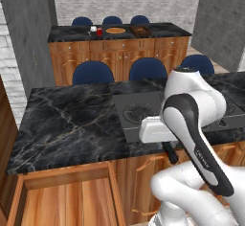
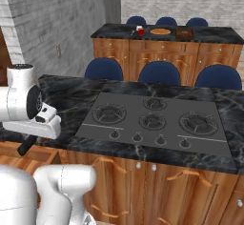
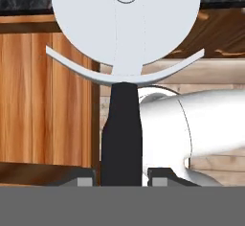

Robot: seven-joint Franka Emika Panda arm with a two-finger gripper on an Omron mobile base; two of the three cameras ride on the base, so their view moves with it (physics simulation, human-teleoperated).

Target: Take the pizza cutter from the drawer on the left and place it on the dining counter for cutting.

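Claw [image 3: 122, 179]: closed narrowly on the pizza cutter [image 3: 125, 52], the two dark fingertips [image 3: 81, 179] pressed to either side of its black handle near the butt end. The cutter is clear of the open drawer [image 1: 67, 198] and carried in the air in front of the near desk, above the height of its top; the round grey blade and the curved guard stand out beyond the claw.

Handling, as judged: a light, rigid utensil of hard blade and hard handle, not fragile. The handle is smooth and slim, so it could twist or slide between the fingertips if swung fast. The weight sits at the blade end, away from the grip, which would tend to tip it. The handle is the right place to hold; the blade is thin-edged and should not be gripped. It should be laid flat to keep it from rolling.

Visibility: from the left base, the arm covers the claw, and just a dark stub of handle shows under the white hand. From the right base, the handle end pokes out below the hand; the blade is hidden. The dining counter [image 1: 72, 32] stands well apart at the back, behind the blue chairs [image 1: 93, 72]. Small items on its top are too small to identify. The drawer's inside is cut off by the lower edge
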